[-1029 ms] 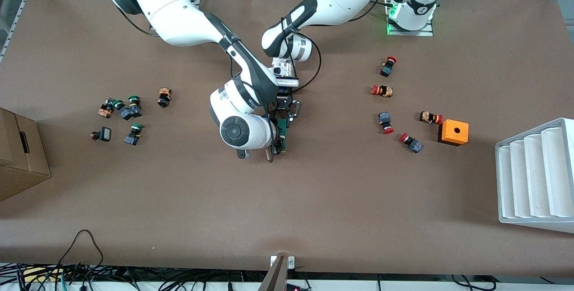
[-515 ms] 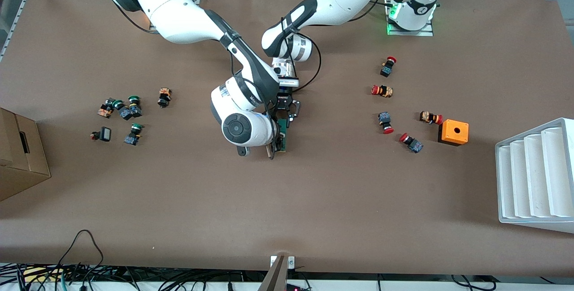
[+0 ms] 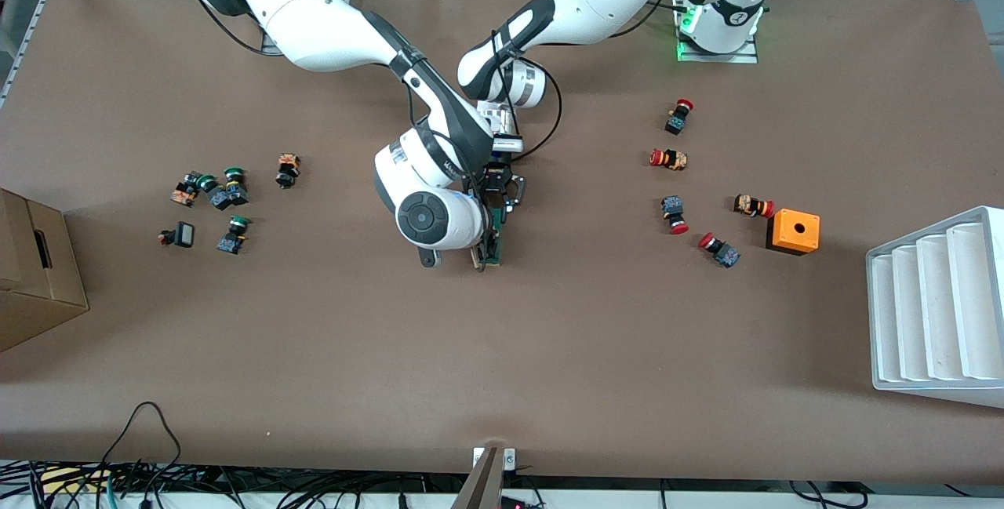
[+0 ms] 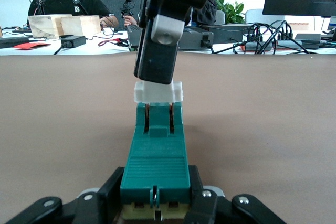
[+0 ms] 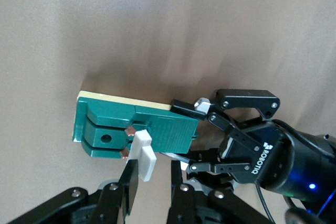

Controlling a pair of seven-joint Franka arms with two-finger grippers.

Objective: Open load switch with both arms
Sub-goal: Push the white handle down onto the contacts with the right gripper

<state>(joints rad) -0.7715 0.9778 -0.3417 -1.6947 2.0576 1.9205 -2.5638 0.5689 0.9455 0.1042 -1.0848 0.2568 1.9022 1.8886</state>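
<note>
Surface: a brown table [image 3: 549,336] is filling the front view, with both arm bases standing along its top edge.
Left gripper [image 4: 155,203]: it is sitting low at the middle of the table and is clamping the load switch [image 4: 156,153] by one end; its fingers [image 4: 107,198] are pressing on both sides of the green body.
Right gripper [image 5: 149,184]: it is hanging over the load switch, and its fingers [image 5: 128,184] are closing on the white sliding piece [image 5: 142,154].
Load switch: it is lying at the middle of the table, its long side running toward the front camera; the white sliding piece is standing out of the green body near its middle.
Toward the left arm's end: several red buttons [image 3: 679,115] are lying scattered, and an orange box [image 3: 794,231] with a hole is standing just beside one of them.
Farther toward that end: a white rack [image 3: 937,309] is standing at the table's edge.
Toward the right arm's end: some green buttons [image 3: 234,183] are lying in a loose group, well apart from the switch.
At that edge: a cardboard box [image 3: 35,274] is standing.
</note>
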